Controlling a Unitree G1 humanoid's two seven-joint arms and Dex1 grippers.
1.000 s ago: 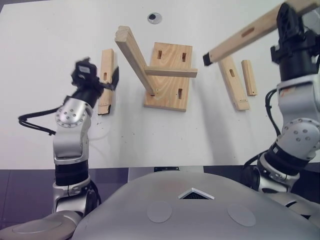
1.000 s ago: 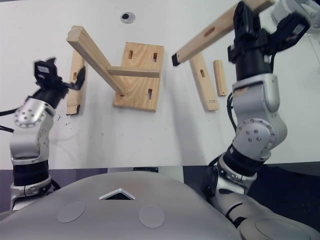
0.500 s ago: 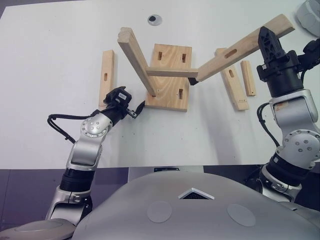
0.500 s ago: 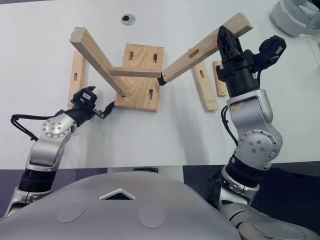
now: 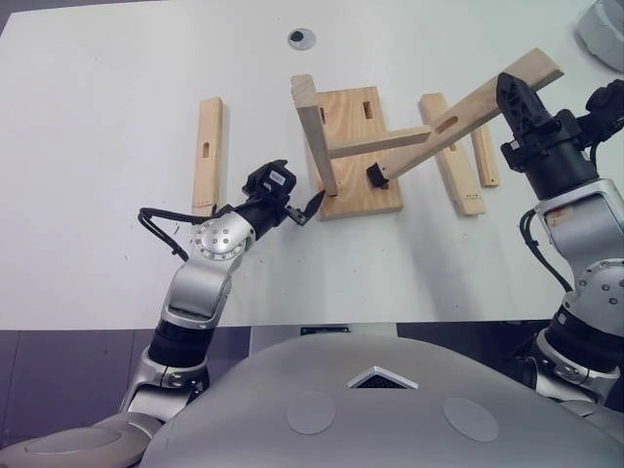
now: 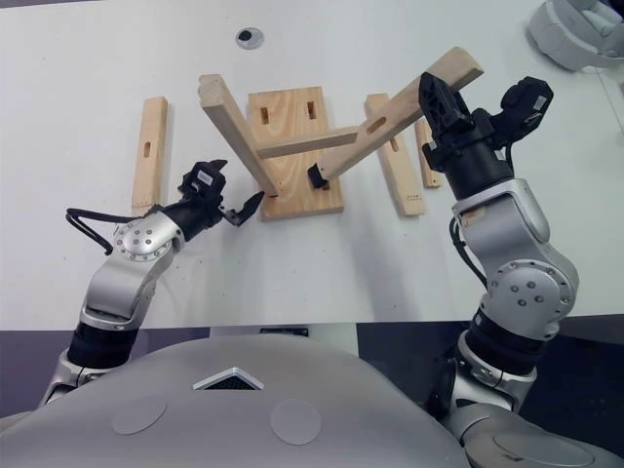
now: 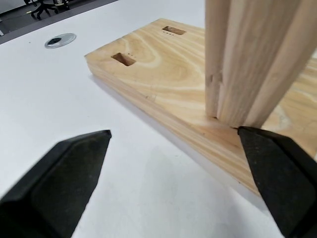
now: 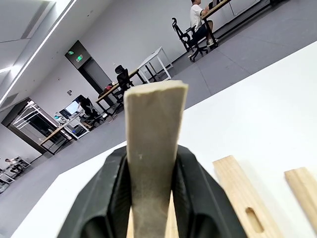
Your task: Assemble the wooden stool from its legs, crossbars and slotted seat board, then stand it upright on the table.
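The left gripper (image 7: 171,168), its fingers spread wide with nothing between them, sat low on the table (image 5: 117,88) at the near left corner of the seat board (image 5: 351,127). The board lay flat toward the table's far edge with one leg (image 5: 314,132) standing in it. The right gripper (image 5: 517,107) was clamped on a second leg (image 5: 458,112), held tilted with its black-capped lower end on the board, and a crossbar (image 5: 380,145) reached between the two legs.

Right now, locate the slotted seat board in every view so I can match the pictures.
Left eye view: seat board at centre, upper half.
Right eye view: just left of centre.
Left wrist view: upper middle to right.
Right wrist view: instead, the held leg.
Shared landmark: upright leg standing on the board.
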